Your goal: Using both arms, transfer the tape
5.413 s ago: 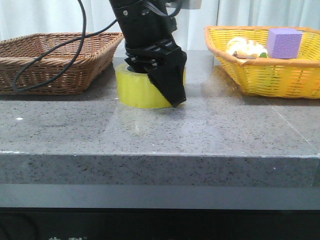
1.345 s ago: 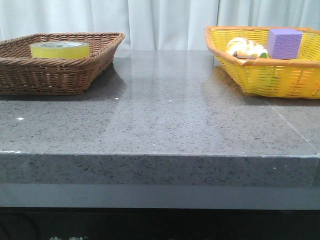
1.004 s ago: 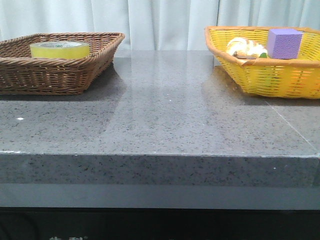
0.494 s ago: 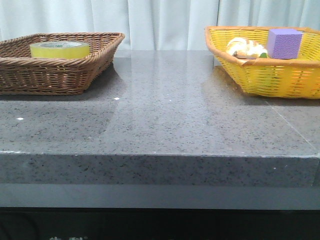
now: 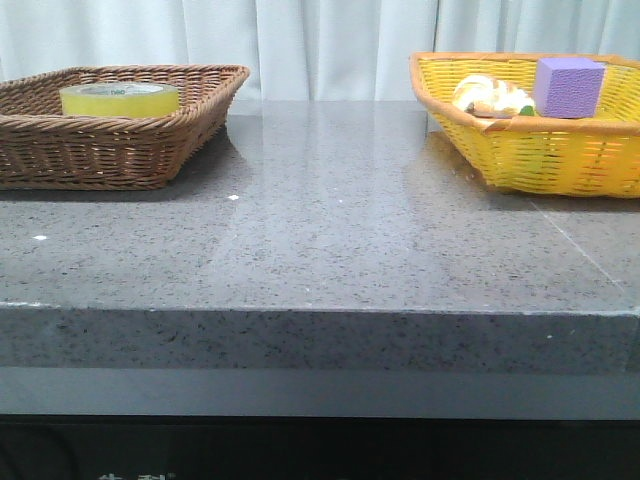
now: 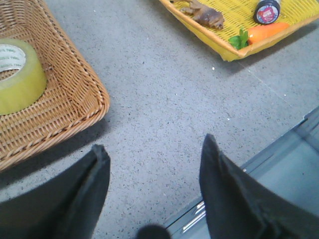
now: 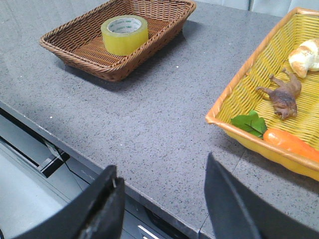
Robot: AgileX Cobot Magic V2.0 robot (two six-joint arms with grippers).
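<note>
- The tape [image 5: 119, 99] lies flat, hole up, inside the brown basket [image 5: 190, 140] at the left of the table [image 5: 330, 230]; nothing touches it.
- It looks like a stiff, fairly dense roll (a fat winding on a white core), so I judge it will not squash under a firm grip and has some weight for its size.
- Its glossy yellow wall is probably slippery; the surest hold is 1 finger inside the core and 1 outside, pinching the wall, or a grip across the full width.
- The basket's sloping wicker sides crowd a sideways reach, so coming straight down from above seems best.
- The left gripper [image 6: 154, 164] hangs over bare table near the basket's corner, fingers spread, holding nothing.
- The right gripper [image 7: 164, 191] hangs above the table's front edge, likewise spread and empty.
- The yellow basket [image 5: 520, 150] at the right holds a purple cube [image 5: 568, 86], a bread roll [image 5: 490, 95], a carrot [image 7: 291, 143] and a toy animal [image 7: 284, 94].
</note>
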